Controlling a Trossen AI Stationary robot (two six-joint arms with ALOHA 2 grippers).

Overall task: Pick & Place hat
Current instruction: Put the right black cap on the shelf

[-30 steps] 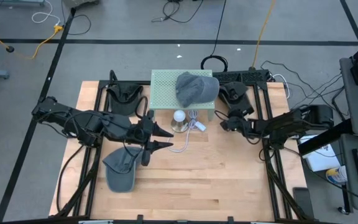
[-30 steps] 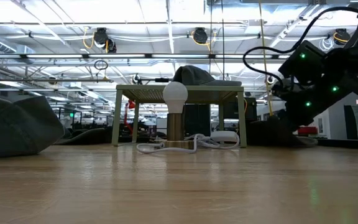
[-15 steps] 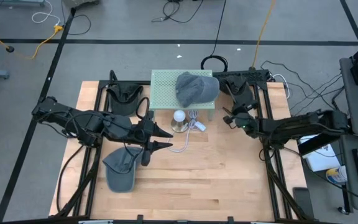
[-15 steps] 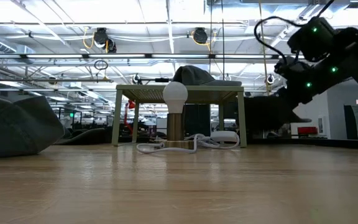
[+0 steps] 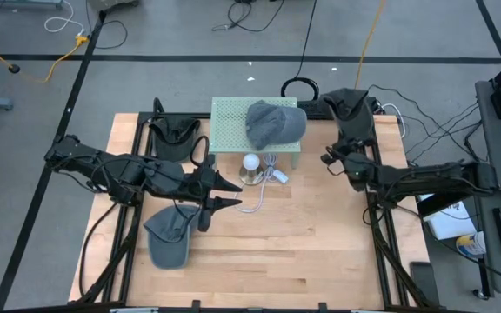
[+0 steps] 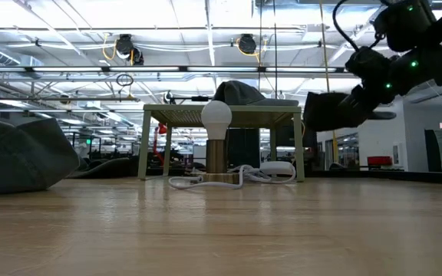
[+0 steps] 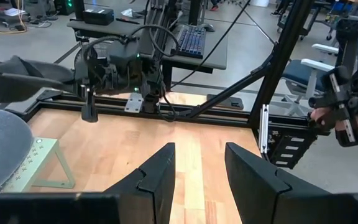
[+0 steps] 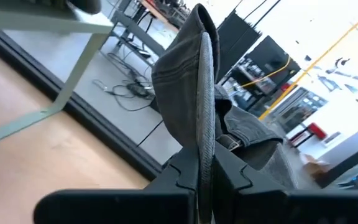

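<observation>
My right gripper (image 5: 330,158) is shut on a dark grey hat (image 5: 355,111), which it holds up in the air by the table's far right corner; the low view shows the hat (image 6: 332,111) well above the wood. A lighter grey hat (image 5: 275,123) lies on top of the green stand (image 5: 231,116). Another grey hat (image 5: 168,239) lies on the table at the near left, and a dark one (image 5: 174,135) at the far left. My left gripper (image 5: 226,192) hovers open over the table's middle left, with nothing between its fingers. My right gripper pinches an edge of the dark hat (image 8: 204,146) between its two fingers. The fingers lie about level and point toward the table's far side. The hat stands on edge beyond the fingertips and is lifted clear of the table.
A bulb lamp (image 5: 250,163) with a white cord (image 5: 263,193) stands under the stand's near edge. Black frame rails (image 5: 374,217) run along both table sides. Bare wood (image 5: 294,252) spreads over the near half.
My right gripper has risen and drawn back toward the table's right edge, rolling as it went. The dark hat has come up off the table with it and swung toward the far right corner.
</observation>
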